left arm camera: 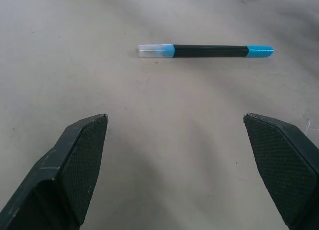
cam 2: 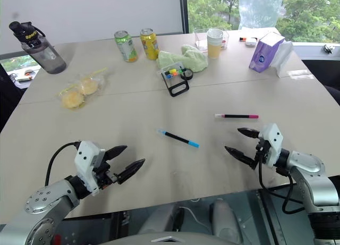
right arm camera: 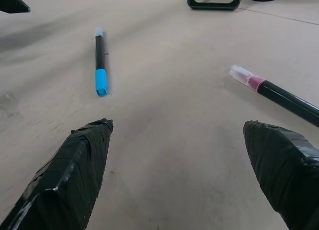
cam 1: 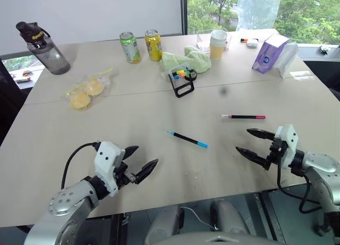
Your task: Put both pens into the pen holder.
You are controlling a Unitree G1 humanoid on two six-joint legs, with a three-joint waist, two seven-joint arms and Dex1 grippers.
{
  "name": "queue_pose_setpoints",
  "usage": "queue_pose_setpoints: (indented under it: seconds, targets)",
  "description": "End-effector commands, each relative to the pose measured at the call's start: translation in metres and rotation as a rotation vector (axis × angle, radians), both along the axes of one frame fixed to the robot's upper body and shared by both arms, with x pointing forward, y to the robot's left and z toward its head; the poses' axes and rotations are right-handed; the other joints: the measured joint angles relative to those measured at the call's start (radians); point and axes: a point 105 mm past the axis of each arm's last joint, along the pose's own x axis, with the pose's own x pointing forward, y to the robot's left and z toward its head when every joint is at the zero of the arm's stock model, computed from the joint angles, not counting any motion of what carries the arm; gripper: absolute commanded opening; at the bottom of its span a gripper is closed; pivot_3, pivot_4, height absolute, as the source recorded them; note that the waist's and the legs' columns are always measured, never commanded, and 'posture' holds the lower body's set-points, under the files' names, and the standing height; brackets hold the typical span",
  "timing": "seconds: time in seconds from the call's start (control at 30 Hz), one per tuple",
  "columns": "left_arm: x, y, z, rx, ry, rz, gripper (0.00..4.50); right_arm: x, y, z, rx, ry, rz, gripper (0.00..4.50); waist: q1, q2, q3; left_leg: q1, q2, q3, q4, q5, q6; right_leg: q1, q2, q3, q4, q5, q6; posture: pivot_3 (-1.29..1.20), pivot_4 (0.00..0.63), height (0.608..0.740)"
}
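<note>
Blue-ended pen (cam 1: 187, 138): lies flat on the table, between the two grippers and a little farther out than both; its long axis runs from far-left to near-right, blue cap toward the right.
Pink-ended pen (cam 1: 243, 117): lies flat, right of centre, its axis running nearly straight left to right; just beyond the right gripper.
Pen holder (cam 1: 183, 81): stands at the middle of the far half, well beyond both pens, loop base toward the robot, coloured markers showing in it; neither pen is in it yet.
Left gripper (cam 1: 142, 162): hovers at the near-left edge, fingers spread wide and empty, aimed toward the blue-ended pen, which lies across its line of reach.
Right gripper (cam 1: 254, 143): hovers at the near-right, fingers spread wide and empty; the pink-ended pen lies just past its far fingertip.
Nearer arm: right for the pink-ended pen, plainly; for the blue-ended one the left looks better lined up, though both seem about equally far off.
Table (cam 1: 133, 112): pale, matte, flat, bare around both pens.
Far clutter: water bottle (cam 1: 43, 48), two cans (cam 1: 141, 46), bagged food (cam 1: 85, 91), green cloth (cam 1: 187, 60), cup (cam 1: 218, 44), purple pouch (cam 1: 271, 55).
Room: window with trees behind.
</note>
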Motion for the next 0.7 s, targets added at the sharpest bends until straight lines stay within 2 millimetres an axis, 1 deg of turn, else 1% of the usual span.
queue_pose_setpoints:
  seconds: [0.03,0.27,0.47,0.53,0.63,0.7]
  targets:
    - [-0.003,-0.006,0.005,-0.023,-0.019,-0.040,4.50,0.003,-0.004,0.010,-0.003,-0.058,0.000,4.48,0.000,0.000,0.000,0.000,0.000,0.000,0.000,0.000,0.000,0.000,0.000,0.000,0.000,0.000,0.000,0.00,0.150,0.740]
    - [-0.001,-0.007,0.005,-0.022,-0.032,-0.053,4.50,0.007,-0.005,0.003,-0.043,-0.052,-0.004,4.48,0.000,0.000,0.000,0.000,0.000,0.000,0.000,0.000,0.000,0.000,0.000,0.000,0.000,0.000,0.000,0.00,0.150,0.740]
    - [0.002,-0.004,0.004,-0.004,-0.041,-0.055,4.50,0.007,0.002,0.002,-0.027,-0.029,0.012,4.48,0.001,0.000,0.000,0.000,0.000,0.000,0.000,0.000,0.000,0.000,0.000,0.000,-0.001,0.000,0.000,0.00,0.150,0.740]
    - [0.002,-0.003,0.003,0.006,-0.042,-0.050,4.50,0.010,0.001,0.001,-0.036,-0.026,-0.017,4.48,0.001,0.000,0.000,0.000,0.000,0.000,-0.001,0.000,0.000,0.000,0.000,0.000,-0.001,0.000,0.000,0.00,0.150,0.740]
    - [0.001,-0.004,0.002,0.002,-0.042,-0.047,4.50,0.019,-0.005,0.003,-0.023,-0.040,-0.107,4.48,0.001,0.000,0.000,0.000,0.000,-0.001,-0.001,0.000,0.000,0.000,0.000,0.000,-0.001,0.000,0.000,0.00,0.150,0.740]
    - [0.000,-0.005,0.002,0.004,-0.044,-0.051,4.50,0.018,-0.003,0.002,-0.040,-0.028,-0.080,4.48,0.002,0.001,0.001,0.000,0.000,-0.001,-0.002,0.000,0.000,0.000,0.000,0.000,-0.001,0.000,0.000,0.00,0.150,0.740]
